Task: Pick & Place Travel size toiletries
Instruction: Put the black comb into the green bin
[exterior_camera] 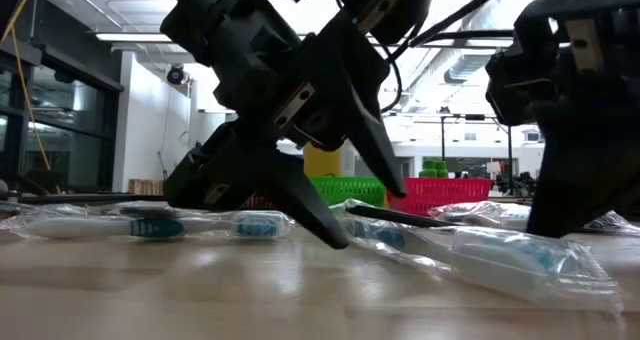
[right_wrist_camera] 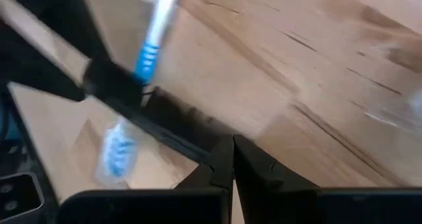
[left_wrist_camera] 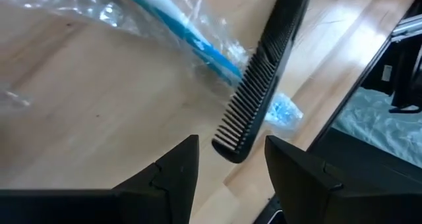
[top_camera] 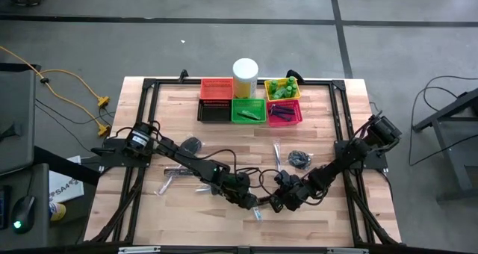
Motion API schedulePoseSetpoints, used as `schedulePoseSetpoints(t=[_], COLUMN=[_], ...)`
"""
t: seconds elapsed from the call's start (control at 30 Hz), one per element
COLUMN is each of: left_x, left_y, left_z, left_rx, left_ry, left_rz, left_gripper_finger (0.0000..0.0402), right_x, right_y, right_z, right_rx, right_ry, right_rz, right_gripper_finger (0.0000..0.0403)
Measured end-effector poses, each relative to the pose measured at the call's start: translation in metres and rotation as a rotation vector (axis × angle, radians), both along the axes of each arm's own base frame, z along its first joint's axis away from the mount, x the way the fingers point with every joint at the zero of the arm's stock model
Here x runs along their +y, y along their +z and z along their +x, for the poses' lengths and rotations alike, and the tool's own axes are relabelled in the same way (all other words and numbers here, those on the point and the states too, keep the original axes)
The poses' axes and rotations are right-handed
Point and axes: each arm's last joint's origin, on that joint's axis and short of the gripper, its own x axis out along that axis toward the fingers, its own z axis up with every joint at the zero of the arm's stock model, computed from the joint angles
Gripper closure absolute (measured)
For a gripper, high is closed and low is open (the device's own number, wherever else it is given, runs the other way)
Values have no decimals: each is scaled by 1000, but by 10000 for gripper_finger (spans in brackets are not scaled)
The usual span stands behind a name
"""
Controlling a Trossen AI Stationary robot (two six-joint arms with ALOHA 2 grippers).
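Seen from above, both arms reach to the lower middle of a wooden table [top_camera: 187,209]. The left gripper [top_camera: 252,203] and right gripper [top_camera: 278,202] nearly meet there, over a wrapped toothbrush [top_camera: 256,211] lying near the table's front edge.

In the left wrist view, the left gripper [left_wrist_camera: 231,163] has its fingers set apart, with the toothed end of a black comb [left_wrist_camera: 264,79] standing between their tips. The comb slants across the frame's middle, passing over the clear-wrapped toothbrush [left_wrist_camera: 178,26] at upper left. Whether the fingers actually touch the comb is hard to tell; they seem to straddle it, not pinch it.

In the right wrist view, the right gripper [right_wrist_camera: 232,159] is fully closed, fingertips closed on the comb at the lower middle, holding it above a toothbrush [right_wrist_camera: 146,53].

At the top middle of the overhead view sit the coloured baskets [top_camera: 216,88], well apart from the grippers. Other wrapped items lie scattered at the table's lower left.

Risks: closing on the comb may also catch the crinkled wrapper beneath, dragging the toothbrush along. The thin comb could twist or slip from the tips. The grippers are close enough to collide.
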Motion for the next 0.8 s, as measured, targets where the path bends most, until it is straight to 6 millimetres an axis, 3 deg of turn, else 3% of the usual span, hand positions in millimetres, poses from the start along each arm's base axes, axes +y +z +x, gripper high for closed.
schedulePoseSetpoints(t=[0.8], left_x=[0], left_y=[-1], left_z=[0], left_rx=[3], left_ry=[9], left_rz=[11], left_gripper_finger=[226], right_x=[-4], right_y=[11], right_z=[-14], right_rx=[99], right_ry=[-39], right_rz=[36], right_gripper_finger=[400])
